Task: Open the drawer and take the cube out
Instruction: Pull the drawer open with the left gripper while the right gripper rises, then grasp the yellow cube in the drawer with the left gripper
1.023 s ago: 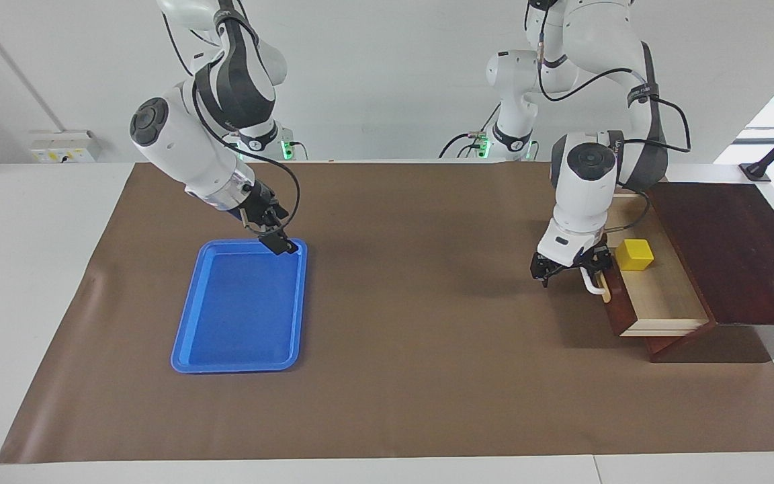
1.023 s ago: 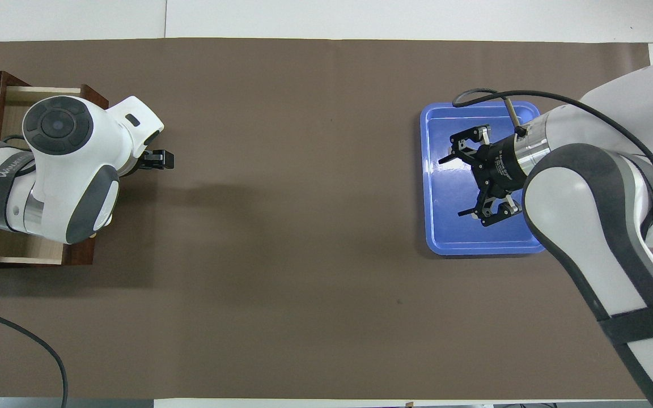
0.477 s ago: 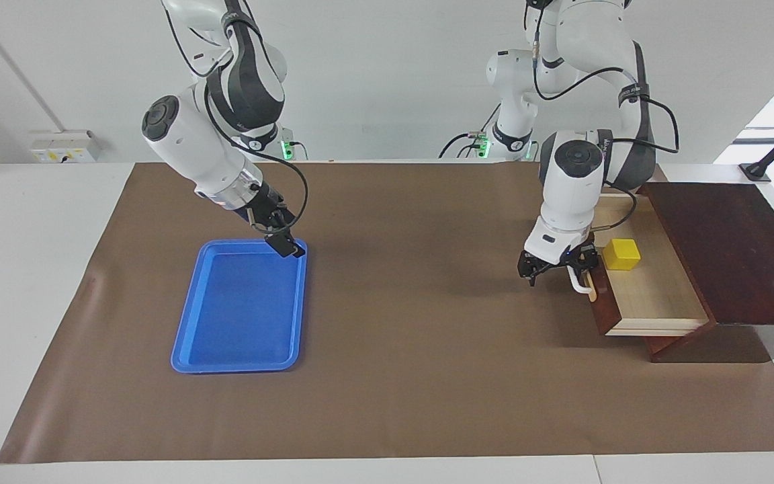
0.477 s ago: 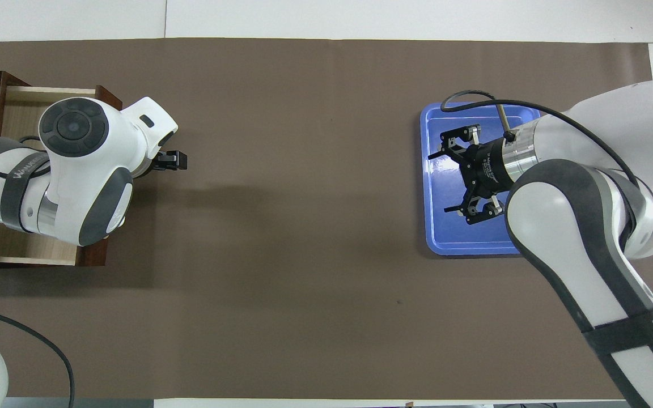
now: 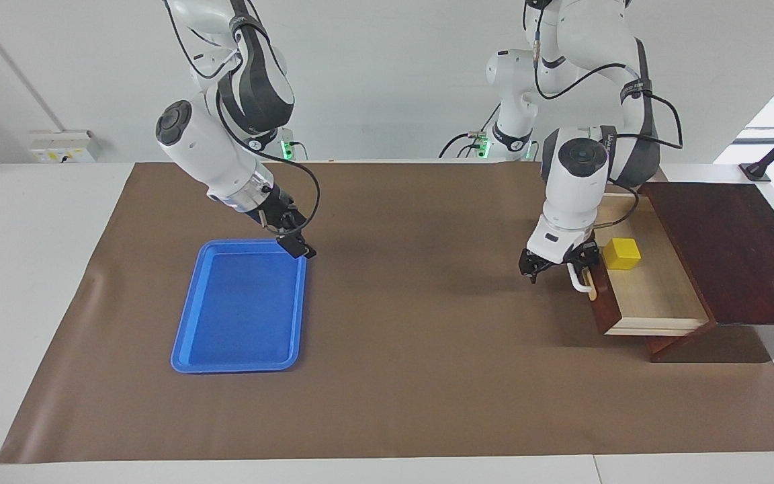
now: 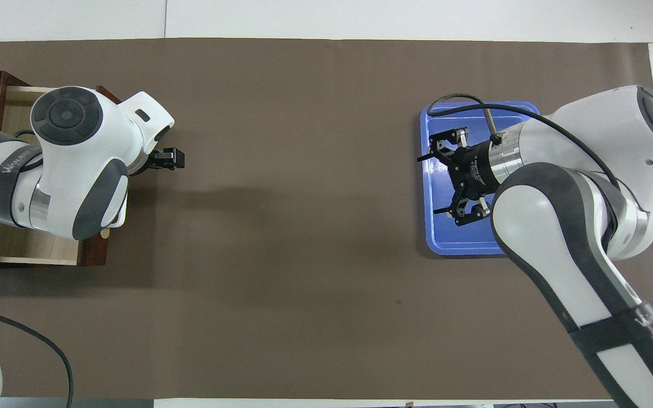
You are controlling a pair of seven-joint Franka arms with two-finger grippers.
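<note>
A white table (image 5: pixel 37 282) carries a brown mat (image 5: pixel 420 363) that fills most of the frame. On the mat, a blue tray (image 5: pixel 239 316) lies at centre left of the facing view, and a dark wooden box (image 5: pixel 736 255) with its drawer (image 5: pixel 656 296) pulled open sits at the right edge.

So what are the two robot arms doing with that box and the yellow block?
The left arm's tool is at the white handle of the drawer, which is pulled out of its dark box. The yellow cube sits inside the drawer, not yet taken out. The right arm's tool hangs open over the edge of the blue tray, which holds nothing.
</note>
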